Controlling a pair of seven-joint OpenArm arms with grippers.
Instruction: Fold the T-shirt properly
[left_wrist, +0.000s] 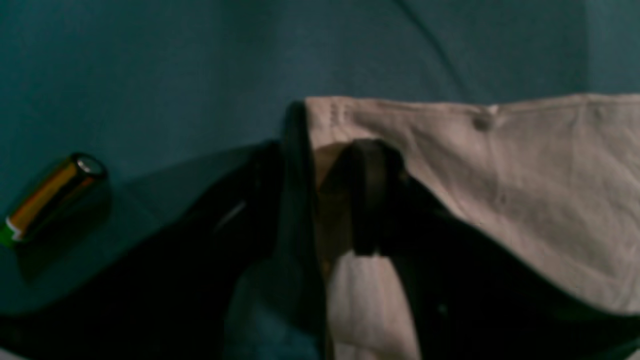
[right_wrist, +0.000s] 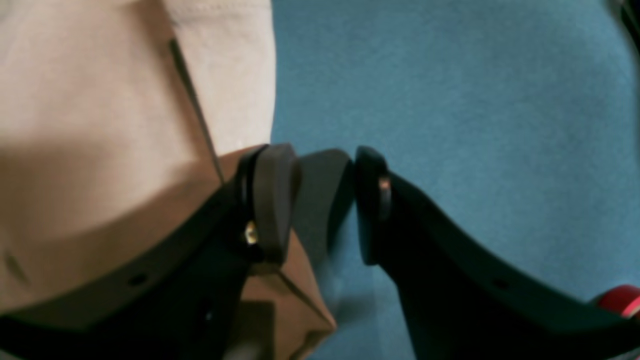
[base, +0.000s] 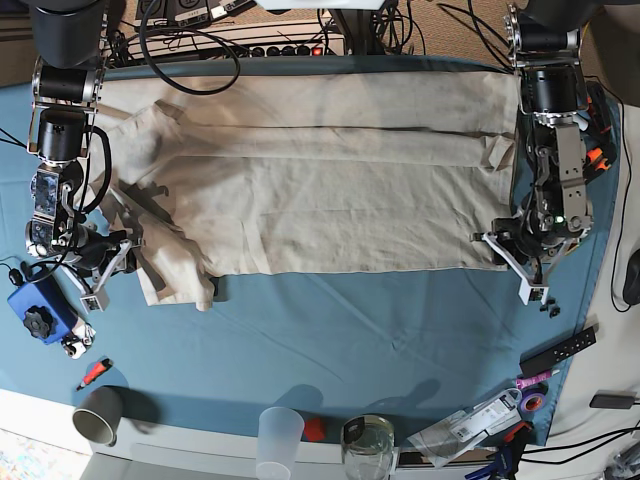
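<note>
The beige T-shirt (base: 330, 190) lies spread flat across the teal table cloth (base: 350, 330), collar end at the base view's left. My left gripper (base: 525, 262) is at the shirt's near right corner. In the left wrist view it (left_wrist: 332, 135) is closing on that corner of the shirt (left_wrist: 500, 175), with cloth bunched between the fingers. My right gripper (base: 105, 265) is at the crumpled sleeve on the left. In the right wrist view it (right_wrist: 325, 160) is open, one finger (right_wrist: 270, 200) over the shirt (right_wrist: 100, 125) and the other over bare cloth.
A gold and green battery (left_wrist: 50, 200) lies beside the left gripper. A blue box (base: 40, 310), paper cup (base: 95, 415), clear cup (base: 280, 435), glass jar (base: 365, 445) and small tools (base: 558, 350) line the near edge. Cables and a power strip (base: 290, 48) run along the back.
</note>
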